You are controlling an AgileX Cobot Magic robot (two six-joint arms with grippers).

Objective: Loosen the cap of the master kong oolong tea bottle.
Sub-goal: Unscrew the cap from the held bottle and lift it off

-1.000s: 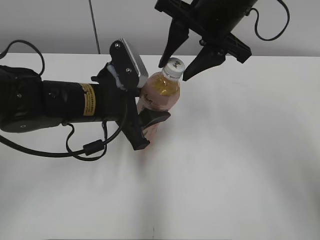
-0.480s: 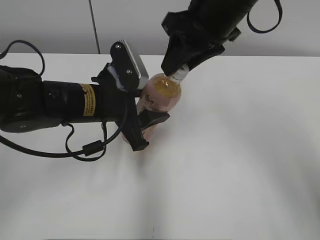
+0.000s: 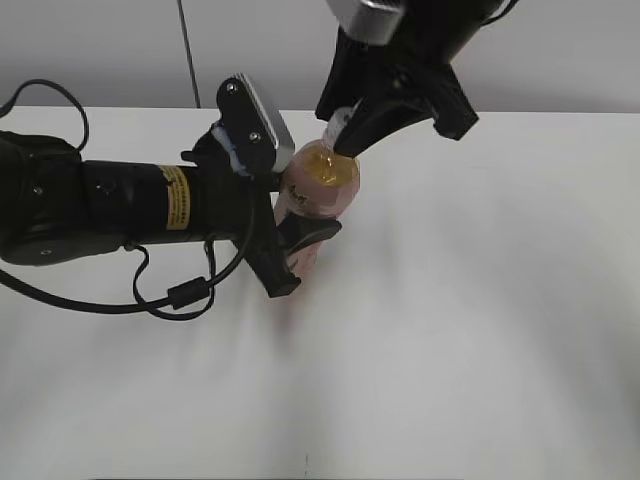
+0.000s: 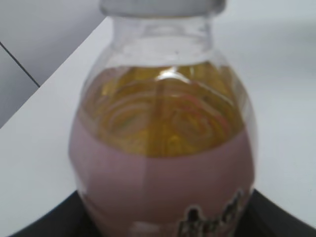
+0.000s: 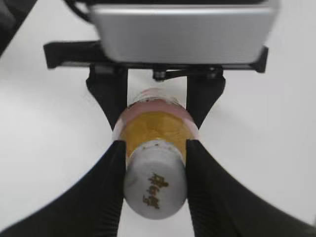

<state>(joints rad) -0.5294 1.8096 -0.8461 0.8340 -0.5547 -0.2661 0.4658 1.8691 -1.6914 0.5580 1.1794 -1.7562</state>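
The master kong oolong tea bottle [image 3: 318, 190] is held tilted over the white table, amber tea above a pink label. It fills the left wrist view [image 4: 163, 148]. My left gripper [image 3: 300, 225] is shut on the bottle's body from the left; its dark fingers [image 4: 276, 217] show at the bottom corners. The white cap [image 5: 155, 185] with a dark mark on top sits between the black fingers [image 5: 106, 192] of my right gripper [image 3: 345, 125], which is shut on the cap from above. In the exterior view the cap [image 3: 338, 124] is mostly hidden by the fingers.
The white table [image 3: 480, 320] runs to a back edge against a grey wall [image 3: 120, 50]. The left arm's black body and cables [image 3: 100, 210] lie across the left of the table.
My right gripper came down from open beside the cap, closed on it, and has turned around it. The left gripper and bottle have stayed put.
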